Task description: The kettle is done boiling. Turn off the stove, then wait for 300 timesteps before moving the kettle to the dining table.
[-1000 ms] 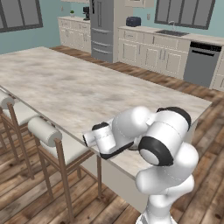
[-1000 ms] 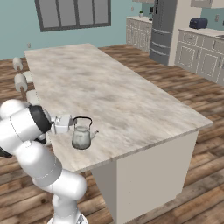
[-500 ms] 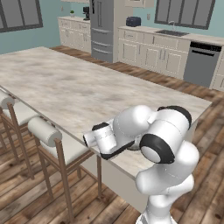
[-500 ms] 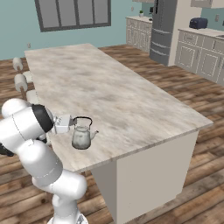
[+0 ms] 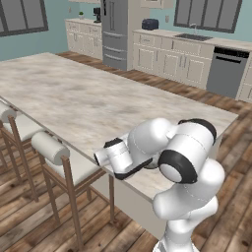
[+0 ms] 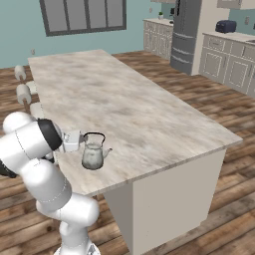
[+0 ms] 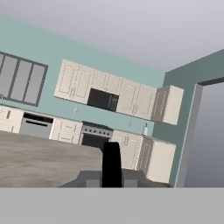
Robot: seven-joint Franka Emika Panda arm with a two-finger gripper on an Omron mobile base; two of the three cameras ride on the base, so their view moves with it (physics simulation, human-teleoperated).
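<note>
Now, in the right base view, the kettle (image 6: pixel 93 152) stands upright on the dining table (image 6: pixel 144 114), near the table's close edge, in the left centre of the frame. Its thin black handle arches over the lid and its short spout points to the right. The gripper (image 6: pixel 82 141) reaches in from the left, low over the tabletop and level with the handle (the white arm folds up behind it at the lower left of the frame). The pale grey hand block sits just beside the kettle, at the left foot of the handle. Whether the fingers actually touch the handle cannot be told from this angle.

From the left base view, the white arm bends across the lower centre of the frame and the hand lies along the near edge of the dining table (image 5: pixel 74 98), hiding the kettle behind it. Cushioned stools (image 5: pixel 64 160) with wooden legs stand along the table's left side.

Through the hand view, the kettle's black handle appears as one dark upright shape at the bottom centre, with the grey fingers apart on either side of it. Beyond them, the tabletop runs across the lower left, and the stove (image 7: pixel 95 133) sits far off against the teal wall, under a black microwave (image 7: pixel 103 99) set among pale cabinets.
</note>
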